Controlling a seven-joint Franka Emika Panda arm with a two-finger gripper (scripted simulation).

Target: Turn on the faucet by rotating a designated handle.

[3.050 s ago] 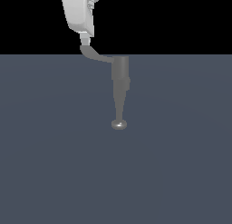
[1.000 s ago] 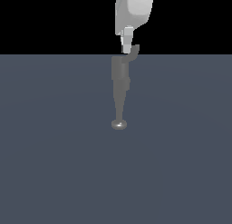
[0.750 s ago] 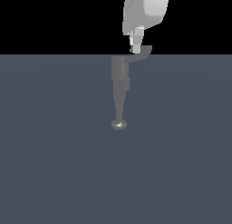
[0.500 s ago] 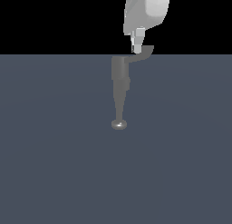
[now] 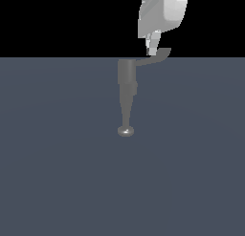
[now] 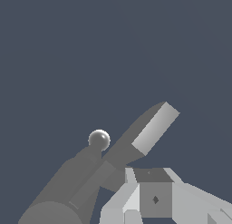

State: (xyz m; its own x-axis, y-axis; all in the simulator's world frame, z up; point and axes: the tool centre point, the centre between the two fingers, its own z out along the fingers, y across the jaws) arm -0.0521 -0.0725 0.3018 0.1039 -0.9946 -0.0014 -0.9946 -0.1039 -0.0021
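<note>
Exterior view.
- Faucet (image 5: 127, 87): matte grey fixture just above frame centre. Cylindrical body at top; spout tapers down toward 6 o'clock and ends in a rounded shiny tip (image 5: 126, 131).
- Handle (image 5: 155, 58): thin grey lever leaving the top of the body toward 2 o'clock, on the exterior view's right; widened upturned end outermost.
- Gripper (image 5: 153, 48): white, glossy, entering from the upper edge at about 1 o'clock from the faucet. Its fingertips come down at the handle's outer part, on the side nearer the body, touching or just beside it. Whether the fingers are together or apart cannot be told here.
- Ground (image 5: 57, 173): flat slate-grey surface; black background above.

Wrist view.
- Faucet body (image 6: 59, 196): low in frame toward 7 o'clock, shiny tip (image 6: 99, 139) just beyond it.
- Handle (image 6: 145, 132): running up toward 1 o'clock, pale flat end outermost.
- Gripper (image 6: 152, 198): white blocks at 5 o'clock, just beside the handle's base; finger spacing cannot be told, and nothing is seen clamped between them.
</note>
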